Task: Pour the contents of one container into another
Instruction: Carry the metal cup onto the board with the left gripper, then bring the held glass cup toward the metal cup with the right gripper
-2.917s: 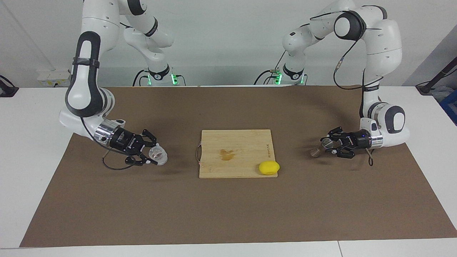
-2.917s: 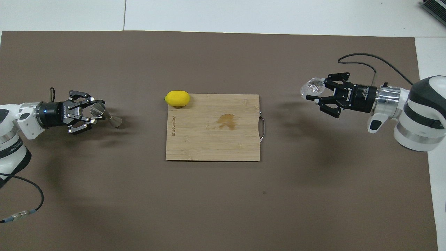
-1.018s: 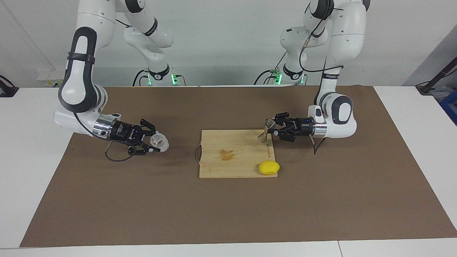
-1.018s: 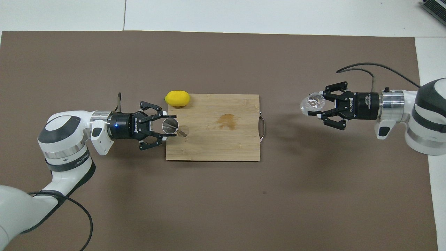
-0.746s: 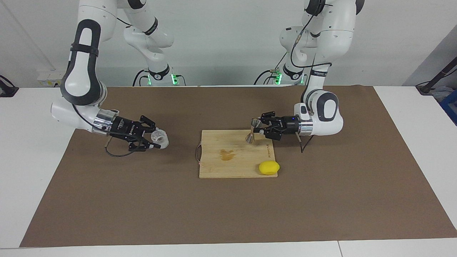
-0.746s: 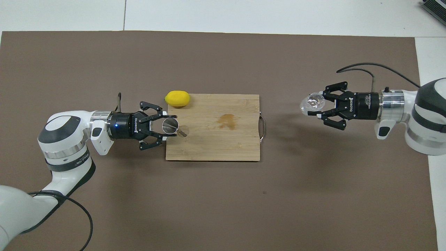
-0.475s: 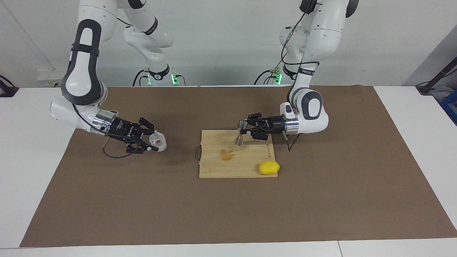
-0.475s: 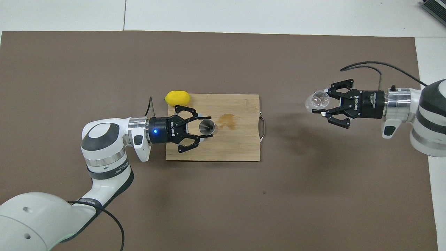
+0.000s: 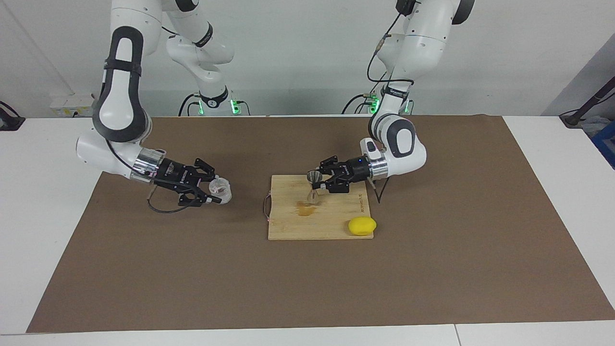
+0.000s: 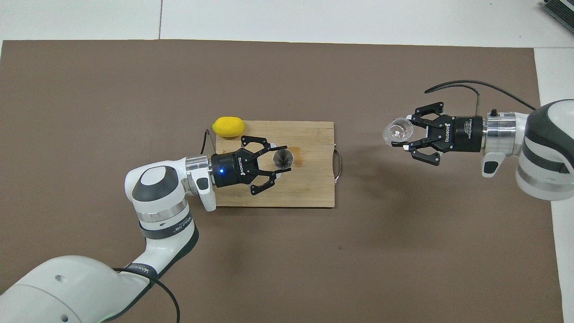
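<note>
Clear glossy glass tumbler [image 9: 220,189], shiny metal jigger [image 9: 313,185], matt wooden board [image 9: 331,221].

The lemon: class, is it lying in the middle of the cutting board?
No: the lemon lies at a corner of the cutting board, partly over the edge, at the side farther from the robots.

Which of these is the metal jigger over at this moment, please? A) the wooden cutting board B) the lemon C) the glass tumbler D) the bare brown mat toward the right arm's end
A: the metal jigger, held upright by the left tool, hangs over the wooden cutting board, near its stain and apart from the lemon.
</note>
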Robot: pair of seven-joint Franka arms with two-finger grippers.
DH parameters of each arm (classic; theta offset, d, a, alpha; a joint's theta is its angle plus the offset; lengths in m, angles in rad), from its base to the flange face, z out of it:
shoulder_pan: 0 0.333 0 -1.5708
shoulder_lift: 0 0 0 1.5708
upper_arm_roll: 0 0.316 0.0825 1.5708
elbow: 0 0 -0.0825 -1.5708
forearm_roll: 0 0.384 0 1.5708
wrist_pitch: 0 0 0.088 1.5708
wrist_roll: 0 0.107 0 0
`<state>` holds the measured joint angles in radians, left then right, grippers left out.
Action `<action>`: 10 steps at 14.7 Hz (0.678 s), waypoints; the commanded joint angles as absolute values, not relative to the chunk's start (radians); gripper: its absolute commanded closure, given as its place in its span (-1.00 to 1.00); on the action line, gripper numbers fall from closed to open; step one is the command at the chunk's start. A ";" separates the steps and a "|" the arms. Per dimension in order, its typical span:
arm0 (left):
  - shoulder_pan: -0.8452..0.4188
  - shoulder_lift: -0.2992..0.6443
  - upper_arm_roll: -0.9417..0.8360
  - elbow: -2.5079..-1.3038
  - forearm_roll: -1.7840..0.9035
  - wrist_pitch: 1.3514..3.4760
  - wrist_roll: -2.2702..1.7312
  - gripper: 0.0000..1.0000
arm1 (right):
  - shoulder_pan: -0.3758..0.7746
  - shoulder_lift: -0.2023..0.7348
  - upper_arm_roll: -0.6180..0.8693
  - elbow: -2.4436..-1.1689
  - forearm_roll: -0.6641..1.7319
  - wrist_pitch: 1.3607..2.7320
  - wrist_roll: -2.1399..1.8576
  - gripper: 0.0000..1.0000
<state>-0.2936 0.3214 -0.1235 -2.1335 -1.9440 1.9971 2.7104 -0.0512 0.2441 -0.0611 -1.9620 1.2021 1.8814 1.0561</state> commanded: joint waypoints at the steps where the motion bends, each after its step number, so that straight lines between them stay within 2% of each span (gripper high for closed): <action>1: -0.333 0.291 -0.110 -2.155 -2.003 2.039 2.744 0.28 | -0.040 0.230 -0.057 -1.976 1.189 1.919 1.040 1.00; 5: -0.370 0.295 -0.112 -2.154 -2.034 2.083 2.744 0.28 | -0.006 0.233 -0.057 -1.977 1.189 1.963 1.045 1.00; 10: -0.400 0.305 -0.112 -2.138 -2.075 2.137 2.749 0.29 | 0.028 0.232 -0.057 -1.976 1.187 1.953 1.042 1.00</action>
<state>-0.3724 0.3206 -0.1238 -2.1326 -2.0396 2.1032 2.7104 0.0148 0.2443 -0.0587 -1.9651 1.2021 1.9472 1.0561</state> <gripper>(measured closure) 0.498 0.493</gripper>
